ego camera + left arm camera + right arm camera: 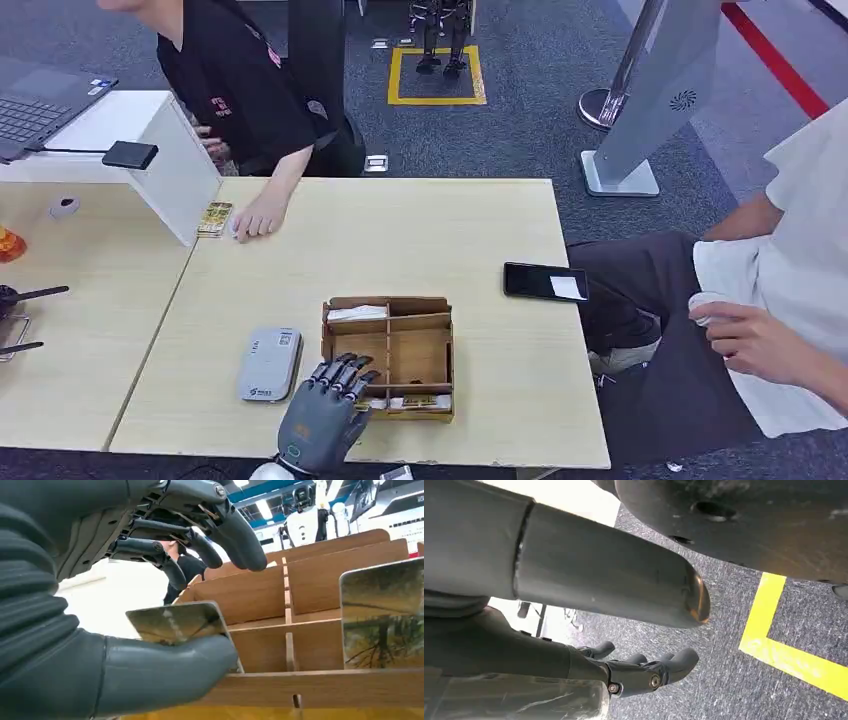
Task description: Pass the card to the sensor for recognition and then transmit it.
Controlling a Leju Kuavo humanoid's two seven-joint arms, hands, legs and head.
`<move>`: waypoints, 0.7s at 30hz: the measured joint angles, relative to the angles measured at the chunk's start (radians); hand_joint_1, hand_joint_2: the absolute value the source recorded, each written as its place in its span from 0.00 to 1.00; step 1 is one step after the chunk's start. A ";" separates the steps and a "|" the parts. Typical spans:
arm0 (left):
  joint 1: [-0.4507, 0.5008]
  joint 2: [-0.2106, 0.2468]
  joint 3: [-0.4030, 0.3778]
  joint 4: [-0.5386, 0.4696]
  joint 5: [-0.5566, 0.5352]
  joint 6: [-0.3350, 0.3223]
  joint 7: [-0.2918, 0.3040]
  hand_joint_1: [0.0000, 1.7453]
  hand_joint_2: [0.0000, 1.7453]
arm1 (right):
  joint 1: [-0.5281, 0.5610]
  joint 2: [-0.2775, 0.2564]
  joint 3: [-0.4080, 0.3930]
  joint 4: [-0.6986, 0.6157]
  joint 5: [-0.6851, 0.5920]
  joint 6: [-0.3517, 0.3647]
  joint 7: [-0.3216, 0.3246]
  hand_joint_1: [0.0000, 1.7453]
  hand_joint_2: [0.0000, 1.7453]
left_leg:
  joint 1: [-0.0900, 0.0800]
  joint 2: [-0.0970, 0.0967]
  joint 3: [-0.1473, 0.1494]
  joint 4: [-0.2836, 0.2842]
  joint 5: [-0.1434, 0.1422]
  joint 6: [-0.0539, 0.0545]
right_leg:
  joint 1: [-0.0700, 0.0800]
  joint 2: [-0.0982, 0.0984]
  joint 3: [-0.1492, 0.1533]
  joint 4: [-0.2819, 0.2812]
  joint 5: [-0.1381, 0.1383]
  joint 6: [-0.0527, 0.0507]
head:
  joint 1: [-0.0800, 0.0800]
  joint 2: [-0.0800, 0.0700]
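Left hand [322, 425], at 6 o'clock, reaches a card [175, 622] in the wooden organizer [392, 352]; thumb beneath, fingers [172, 570] spread, not yet pinching. Sensor [270, 364] waits at 9 o'clock of the organizer. Right hand [644, 672] hangs with fingers open on nothing.
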State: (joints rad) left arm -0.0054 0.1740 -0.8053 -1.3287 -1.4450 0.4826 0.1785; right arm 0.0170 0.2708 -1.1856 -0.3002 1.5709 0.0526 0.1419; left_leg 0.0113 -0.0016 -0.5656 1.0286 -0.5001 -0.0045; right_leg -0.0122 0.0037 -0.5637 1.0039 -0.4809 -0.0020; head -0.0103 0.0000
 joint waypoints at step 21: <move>-0.002 0.040 0.000 -0.012 0.006 -0.079 -0.023 1.00 1.00 | 0.000 0.000 0.000 -0.003 0.000 0.019 -0.003 0.00 0.00 | 0.000 0.000 0.000 0.000 0.000 0.000 | 0.000 0.000 0.000 0.000 0.000 0.000 | 0.000 0.000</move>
State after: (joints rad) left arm -0.0074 0.2144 -0.8053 -1.3405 -1.4393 0.4040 0.1556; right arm 0.0171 0.2708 -1.1860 -0.3037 1.5709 0.0713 0.1392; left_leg 0.0113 -0.0016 -0.5654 1.0286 -0.5001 -0.0046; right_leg -0.0122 0.0037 -0.5637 1.0039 -0.4808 -0.0020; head -0.0103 0.0000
